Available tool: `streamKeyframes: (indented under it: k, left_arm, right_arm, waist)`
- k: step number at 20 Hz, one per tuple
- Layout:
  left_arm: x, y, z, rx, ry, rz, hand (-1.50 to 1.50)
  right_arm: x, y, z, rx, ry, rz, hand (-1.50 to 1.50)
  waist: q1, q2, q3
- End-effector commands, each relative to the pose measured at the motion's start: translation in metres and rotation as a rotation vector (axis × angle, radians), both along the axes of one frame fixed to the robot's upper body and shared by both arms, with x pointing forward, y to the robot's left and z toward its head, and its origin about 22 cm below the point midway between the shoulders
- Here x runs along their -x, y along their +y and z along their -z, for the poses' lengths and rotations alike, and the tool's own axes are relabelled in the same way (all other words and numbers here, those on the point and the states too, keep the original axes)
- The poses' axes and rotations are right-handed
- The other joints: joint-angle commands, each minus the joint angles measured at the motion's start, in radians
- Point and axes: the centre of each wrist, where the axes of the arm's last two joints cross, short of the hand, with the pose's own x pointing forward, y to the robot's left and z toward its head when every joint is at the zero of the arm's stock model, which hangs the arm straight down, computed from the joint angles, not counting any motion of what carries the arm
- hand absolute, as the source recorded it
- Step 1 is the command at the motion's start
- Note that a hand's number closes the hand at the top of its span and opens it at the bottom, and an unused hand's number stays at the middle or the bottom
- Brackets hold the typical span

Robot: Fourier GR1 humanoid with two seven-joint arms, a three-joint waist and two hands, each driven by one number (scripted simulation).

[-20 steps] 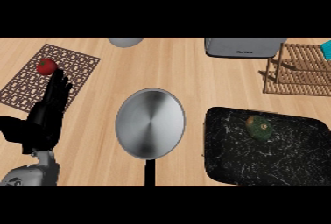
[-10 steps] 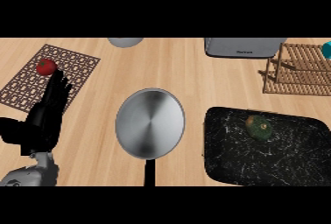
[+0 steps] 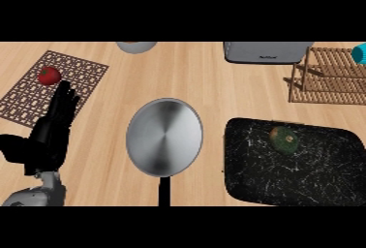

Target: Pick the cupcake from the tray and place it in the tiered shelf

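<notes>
Cupcake (image 3: 284,140): at tiered shelf, upper right, already off the tray. Tiered shelf (image 3: 332,75): upper right, cupcake at its upper tier. Left hand (image 3: 49,138): lower left, fingers straight, holding nothing. Right hand: unseen.

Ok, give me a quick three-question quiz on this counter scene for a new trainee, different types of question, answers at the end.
1. True or false: the cupcake still sits on the tray.
2. Multiple choice: what lies on the patterned mat? A) a red tomato B) a spoon C) a cup
3. Fill in: the frying pan lies between the left hand and the dark ____.

Key
1. False: it is at the tiered shelf.
2. A: the tomato lies near the mat's far end.
3. Tray.
</notes>
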Motion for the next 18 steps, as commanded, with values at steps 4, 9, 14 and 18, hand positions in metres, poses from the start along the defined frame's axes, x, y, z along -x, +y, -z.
streamKeyframes:
  k: [4, 9, 14, 18]
  left_arm:
    - [-0.007, 0.013, 0.004, -0.003, 0.005, -0.014, 0.0]
    - [-0.004, -0.001, 0.007, -0.001, 0.004, -0.009, 0.0]
    - [-0.003, -0.008, -0.001, 0.006, -0.015, 0.0, 0.0]
    - [-0.003, -0.006, 0.001, 0.021, 0.01, -0.002, 0.0]
  right_arm:
    - [0.073, -0.056, -0.016, -0.075, 0.0, 0.089, -1.5]
    - [0.113, -0.079, -0.022, -0.082, 0.034, 0.066, -1.5]
    - [0.142, -0.091, -0.011, -0.078, 0.018, 0.005, -1.5]
    - [0.153, -0.094, 0.001, -0.05, 0.008, -0.005, -1.5]
  waist:
    - [-0.009, 0.005, 0.002]
    - [-0.009, 0.001, 0.003]
    - [-0.011, -0.001, 0.004]
    - [-0.009, 0.0, 0.004]
